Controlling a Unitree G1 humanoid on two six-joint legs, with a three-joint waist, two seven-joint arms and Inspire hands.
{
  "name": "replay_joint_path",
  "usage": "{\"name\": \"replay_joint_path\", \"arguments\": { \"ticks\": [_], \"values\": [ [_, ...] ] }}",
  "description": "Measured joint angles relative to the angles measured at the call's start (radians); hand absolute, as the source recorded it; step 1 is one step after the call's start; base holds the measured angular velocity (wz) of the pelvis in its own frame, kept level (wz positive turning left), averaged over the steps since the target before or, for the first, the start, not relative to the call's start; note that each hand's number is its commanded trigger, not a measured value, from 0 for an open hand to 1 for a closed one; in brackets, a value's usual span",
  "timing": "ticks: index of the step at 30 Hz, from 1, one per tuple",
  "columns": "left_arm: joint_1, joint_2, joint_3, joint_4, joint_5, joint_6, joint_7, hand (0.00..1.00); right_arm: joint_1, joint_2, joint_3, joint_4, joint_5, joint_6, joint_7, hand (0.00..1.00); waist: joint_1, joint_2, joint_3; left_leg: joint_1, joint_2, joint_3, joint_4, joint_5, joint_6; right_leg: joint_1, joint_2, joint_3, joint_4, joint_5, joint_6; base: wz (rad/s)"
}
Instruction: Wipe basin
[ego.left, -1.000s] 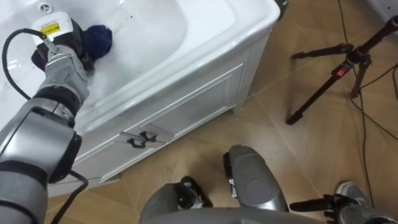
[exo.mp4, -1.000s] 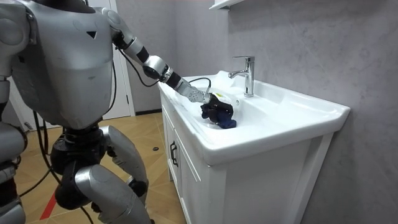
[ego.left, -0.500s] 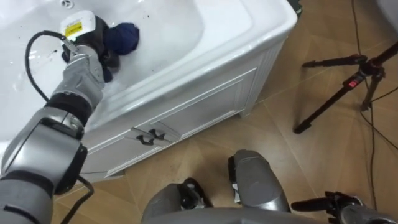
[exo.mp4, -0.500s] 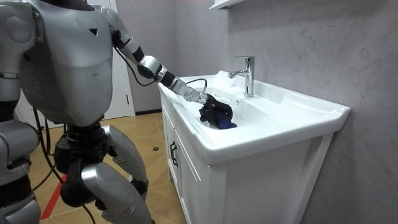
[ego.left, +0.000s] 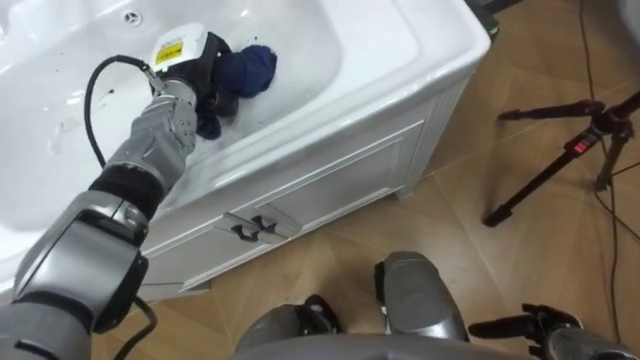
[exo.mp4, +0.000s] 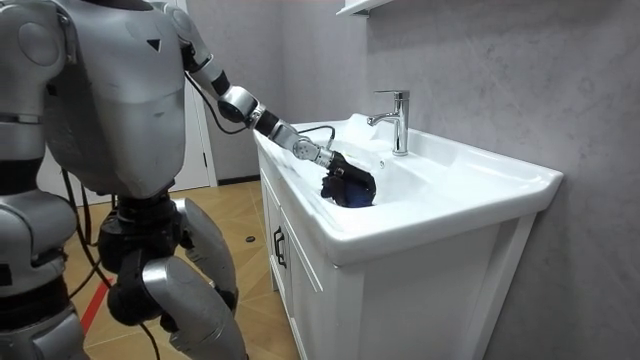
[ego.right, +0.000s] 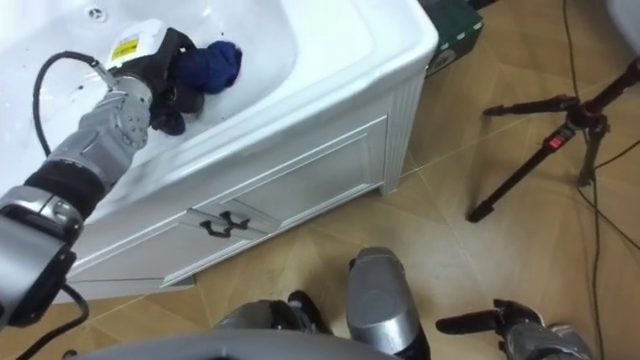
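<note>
- The dark blue cloth (ego.left: 247, 70) is lying bunched inside the white basin (ego.left: 340, 45), on the bowl's slope just inside the front rim. It is a wad, so we are not reading any long axis in it.
- Our left hand (ego.left: 190, 75) is grasping it. The fingers are curling round the near part of the wad, and the rest is bulging out past them toward our right.
- So the cloth is lying on the right-hand side of the fingers, while the drain (ego.left: 130, 17) is sitting on the other side, deeper in the bowl and well apart from the wad.
- We are judging the wiping to be under way. A sweep to the right would be pushing the cloth ahead of the fingers, and a sweep toward the drain would be dragging it behind them.
- In the room view, the faucet (exo.mp4: 396, 120) is standing at the back of the basin, beyond the hand.
- Our right hand (ego.left: 540, 322) is hanging low over the wooden floor, well apart from the basin, so the left is the nearer one.
- The vanity cabinet (ego.left: 330, 170) is carrying the basin, and a tripod (ego.left: 560, 150) is standing on the floor to our right.
</note>
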Motion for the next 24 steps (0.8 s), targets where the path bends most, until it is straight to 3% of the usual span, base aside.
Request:
{"name": "replay_joint_path", "arguments": {
  "ticks": [5,6,7,10,16,21,24],
  "values": [
    [0.037,0.014,0.015,0.002,0.036,-0.011,-0.025,1.0,0.012,-0.001,-0.036,-0.006,-0.005,0.017,-0.002,0.0,0.002,-0.003,-0.0065,0.028,-0.002,0.002,-0.018,0.002,-0.002,0.026,0.002,-0.001,-0.012,-0.001,0.001,0.0],
    [0.05,0.015,0.025,0.005,0.044,-0.011,-0.034,1.0,0.017,0.0,-0.042,-0.007,-0.011,0.017,-0.002,0.0,0.006,-0.007,-0.0091,0.038,-0.002,0.005,-0.019,0.002,-0.003,0.034,0.002,-0.001,-0.013,-0.002,0.001,-0.09],
    [0.067,0.015,0.04,0.006,0.069,-0.011,-0.04,1.0,0.018,0.0,-0.054,-0.01,-0.017,0.017,-0.006,0.0,0.017,-0.009,-0.0169,0.043,0.0,0.011,-0.023,0.003,-0.003,0.037,0.002,0.0,-0.015,-0.001,0.0,-0.1],
    [0.095,0.024,0.06,0.006,0.104,-0.011,-0.044,1.0,0.019,0.002,-0.061,-0.018,-0.033,0.02,-0.024,0.0,0.034,-0.017,-0.0252,0.049,0.0,0.009,-0.025,0.005,-0.005,0.044,0.002,-0.004,-0.018,-0.001,-0.001,-0.01],
    [0.123,0.048,0.065,0.006,0.187,0.011,-0.055,1.0,0.012,0.002,-0.061,-0.018,-0.041,0.039,-0.033,0.0,0.074,-0.026,-0.0304,0.058,0.003,0.007,-0.03,0.012,-0.007,0.055,0.011,0.002,-0.029,0.002,-0.001,0.0],
    [0.138,0.048,0.077,0.006,0.22,0.028,-0.056,1.0,0.012,0.004,-0.062,-0.029,-0.039,0.039,-0.033,0.0,0.079,-0.034,-0.0317,0.072,0.005,0.008,-0.032,0.012,-0.007,0.07,0.014,0.001,-0.036,0.002,-0.001,0.0],
    [0.151,0.049,0.082,0.005,0.238,0.029,-0.056,1.0,0.014,0.006,-0.062,-0.029,-0.037,0.04,-0.034,0.0,0.079,-0.036,-0.0333,0.087,0.018,0.01,-0.035,0.012,-0.008,0.097,0.03,-0.004,-0.065,0.009,-0.001,-0.03]
  ]
}}
